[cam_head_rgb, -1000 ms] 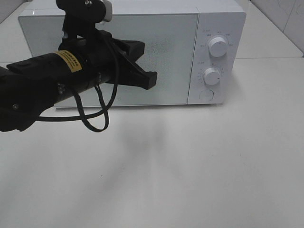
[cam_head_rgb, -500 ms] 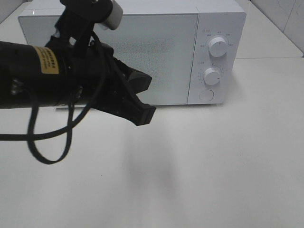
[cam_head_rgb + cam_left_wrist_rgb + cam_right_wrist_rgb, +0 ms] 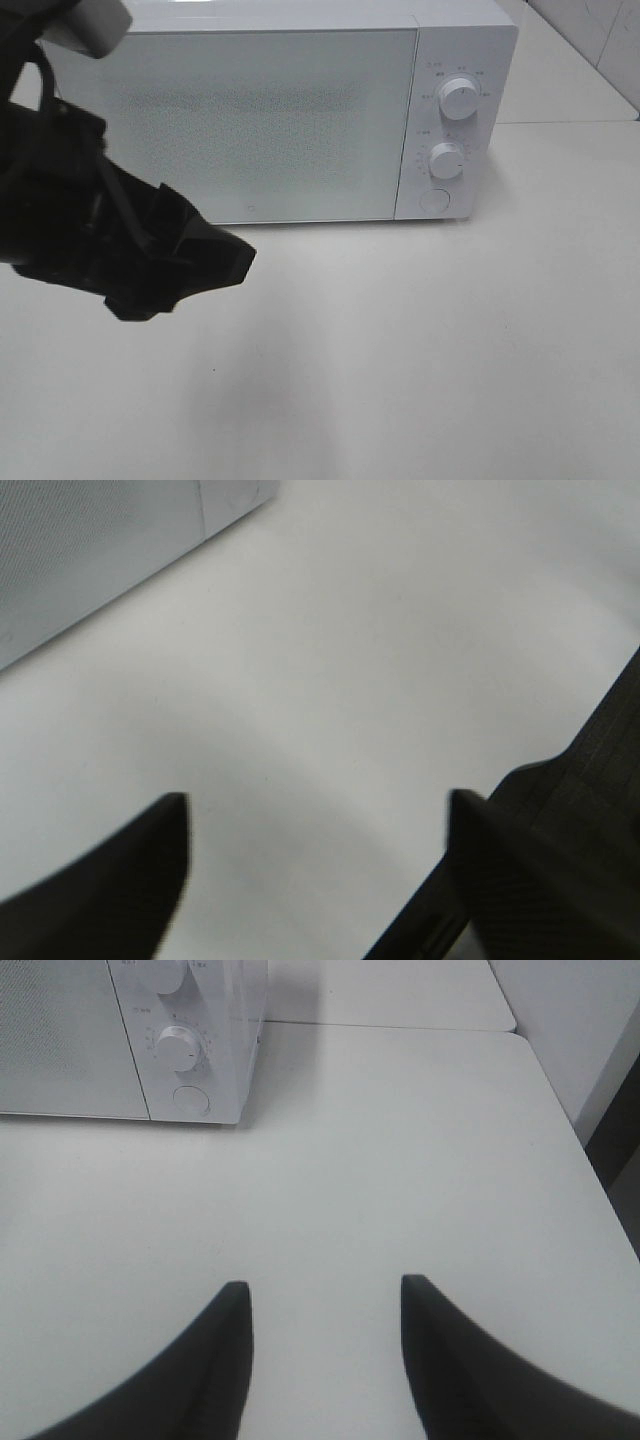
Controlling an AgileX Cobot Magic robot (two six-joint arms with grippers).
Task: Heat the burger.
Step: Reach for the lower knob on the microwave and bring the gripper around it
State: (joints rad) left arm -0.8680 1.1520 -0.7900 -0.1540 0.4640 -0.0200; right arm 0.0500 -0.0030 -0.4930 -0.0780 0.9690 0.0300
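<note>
Can't spot the burger in any view, so no telling where it is. The microwave (image 3: 260, 110) sits at the back of the table (image 3: 420, 340) with its door (image 3: 240, 120) shut; the frosted front hides whatever's inside. Two knobs, upper (image 3: 459, 97) and lower (image 3: 446, 160), are stacked on its right panel, with a round button (image 3: 433, 200) just under them. The left tool (image 3: 318, 810) hangs over bare table in front of the microwave's left side, jaws apart, nothing between them. The right tool (image 3: 322, 1295) is over the table out front of the panel end, jaws apart too, holding nothing.
</note>
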